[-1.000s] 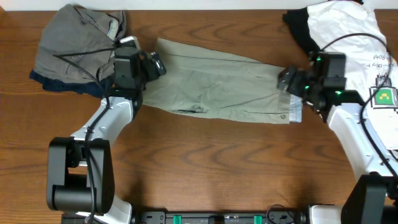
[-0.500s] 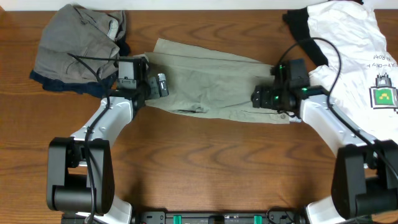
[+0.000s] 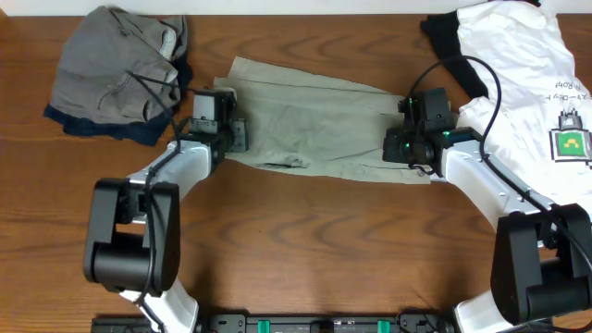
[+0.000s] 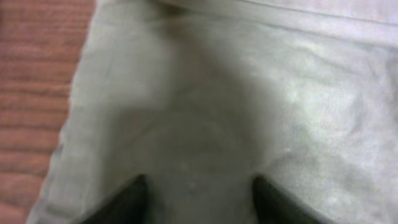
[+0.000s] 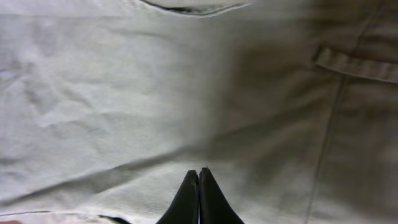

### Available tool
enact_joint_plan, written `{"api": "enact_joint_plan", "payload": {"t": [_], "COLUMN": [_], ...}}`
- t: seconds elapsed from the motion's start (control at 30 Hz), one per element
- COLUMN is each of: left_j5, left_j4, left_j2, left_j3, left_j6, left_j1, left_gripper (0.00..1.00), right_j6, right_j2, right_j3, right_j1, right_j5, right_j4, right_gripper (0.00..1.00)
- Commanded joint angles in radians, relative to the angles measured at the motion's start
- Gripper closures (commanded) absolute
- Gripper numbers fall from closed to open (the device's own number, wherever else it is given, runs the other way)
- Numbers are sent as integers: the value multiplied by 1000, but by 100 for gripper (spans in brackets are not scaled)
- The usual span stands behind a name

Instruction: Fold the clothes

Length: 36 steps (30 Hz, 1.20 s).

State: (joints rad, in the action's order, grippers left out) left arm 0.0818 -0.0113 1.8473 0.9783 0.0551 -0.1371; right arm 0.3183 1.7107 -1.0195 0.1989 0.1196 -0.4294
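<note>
The pale khaki shorts lie flat across the middle of the table, waistband end to the right. My left gripper is pressed down on their left end. In the left wrist view its fingertips stand apart on the cloth, the gripper open with fabric under the gap. My right gripper sits low on the shorts' right end. In the right wrist view it is shut, tips touching against the khaki cloth; whether cloth is pinched does not show.
A white T-shirt with a green print lies at the back right, over a black garment. A grey bundle on something dark blue sits at the back left. Bare wood runs along the front.
The right gripper came in over the shorts' right end and closed fully. The left gripper slid a little right onto the left end and its jaws narrowed.
</note>
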Motion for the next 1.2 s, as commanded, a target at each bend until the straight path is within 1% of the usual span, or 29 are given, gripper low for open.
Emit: {"api": "enact_joint_plan", "payload": {"t": [0.0,0.07,0.1,0.37,0.5,0.73,0.83,0.97,1.07,1.17], "left_j5": [-27,-27,-27,-27,-27,-26,-17,-7,-6,-7], "left_j4": [-3,-27,-41,-64,-116,-320,-419,-584,-710,-795], "left_j2": [20,26,27,29,29,29,29,29,29,25], "left_j3": [11,10,8,5,2,2,2,2,2,2], "left_j6": [-47,-47,-43,-36,0,92,157,212,236,235], "left_j1": [-11,-13,-14,-15,-15,-15,-15,-15,-15,-15], "left_gripper": [74,85,87,90,89,89,89,88,88,88], "right_j6": [11,18,19,27,41,56,56,55,55,54], "right_j2": [11,19,27,97,137,140,140,140,140,140], "right_j3": [-8,-7,-7,-7,-7,-7,-7,-7,-7,-7], "right_j1": [4,4,4,5,5,4,4,3,3,3], "right_j5": [-37,-37,-37,-32,9,122,125,124,125,125], "right_j4": [-4,-13,-16,-19,-22,-111,-178,-269,-318,-330], "right_gripper": [99,99,99,99,99,99,99,99,99,99]}}
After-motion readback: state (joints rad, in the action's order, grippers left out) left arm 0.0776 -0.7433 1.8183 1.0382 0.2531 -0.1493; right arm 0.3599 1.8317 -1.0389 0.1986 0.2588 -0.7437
